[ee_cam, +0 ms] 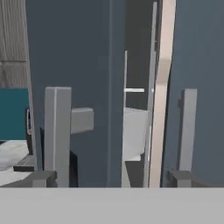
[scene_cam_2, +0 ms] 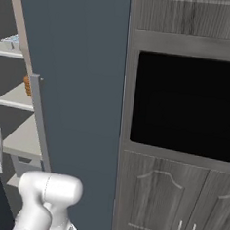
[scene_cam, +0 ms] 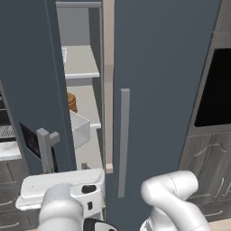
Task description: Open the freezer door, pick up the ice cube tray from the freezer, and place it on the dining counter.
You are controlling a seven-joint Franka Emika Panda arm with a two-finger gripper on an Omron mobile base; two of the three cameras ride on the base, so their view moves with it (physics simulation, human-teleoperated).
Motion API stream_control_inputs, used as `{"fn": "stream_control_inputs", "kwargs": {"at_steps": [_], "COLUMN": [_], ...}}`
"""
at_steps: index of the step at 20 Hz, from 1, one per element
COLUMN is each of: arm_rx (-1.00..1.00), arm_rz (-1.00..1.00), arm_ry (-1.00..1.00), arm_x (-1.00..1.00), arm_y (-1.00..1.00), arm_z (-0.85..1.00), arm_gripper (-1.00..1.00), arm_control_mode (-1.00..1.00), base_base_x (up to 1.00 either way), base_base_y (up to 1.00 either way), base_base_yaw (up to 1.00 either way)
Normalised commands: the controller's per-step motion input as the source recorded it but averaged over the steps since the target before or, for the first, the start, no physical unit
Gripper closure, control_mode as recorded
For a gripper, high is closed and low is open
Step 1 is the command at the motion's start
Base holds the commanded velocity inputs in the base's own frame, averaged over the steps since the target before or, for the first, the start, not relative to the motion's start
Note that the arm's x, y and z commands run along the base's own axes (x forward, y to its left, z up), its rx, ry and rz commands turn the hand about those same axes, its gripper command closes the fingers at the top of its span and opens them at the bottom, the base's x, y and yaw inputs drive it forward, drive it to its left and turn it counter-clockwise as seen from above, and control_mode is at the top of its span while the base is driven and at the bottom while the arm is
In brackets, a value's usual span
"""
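Note:
The freezer door (scene_cam: 27,81) stands swung open to the left, its black panel (scene_cam: 30,140) and grey handle (scene_cam: 44,149) low on it. In the hand view the same handle (ee_cam: 57,131) is close ahead on the left. Inside the freezer (scene_cam: 81,63) are pale shelves. The ice cube tray (scene_cam_2: 10,41) lies on the top shelf, and its edge (scene_cam: 64,54) peeks out beside the door. My gripper (ee_cam: 113,179) is open with nothing between its fingers, facing the gap between the two doors. The dining counter is out of view.
The plain matching door (scene_cam: 158,90) with its own handle (scene_cam: 124,142) is closed on the right. A stack of brown discs (scene_cam: 71,103) sits on a lower shelf, and a white bin (scene_cam: 81,128) is fixed to the inside of the open door. Dark wood cabinets with a black oven front (scene_cam_2: 186,103) stand further right.

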Motion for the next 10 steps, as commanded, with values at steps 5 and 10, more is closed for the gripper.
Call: {"fn": "stream_control_inputs", "kwargs": {"at_steps": [5,10], "arm_rx": [0.03,0.02], "arm_rz": [0.22,0.25], "arm_ry": [0.00,-0.01], "arm_x": [-0.03,0.00], "arm_y": [-0.57,-0.43], "arm_z": [0.13,0.18], "arm_gripper": [-1.00,-1.00], "arm_control_mode": [-1.00,-1.00], "base_base_x": [0.00,0.00], "base_base_y": [0.00,0.00], "base_base_yaw": [0.00,0.00]}}
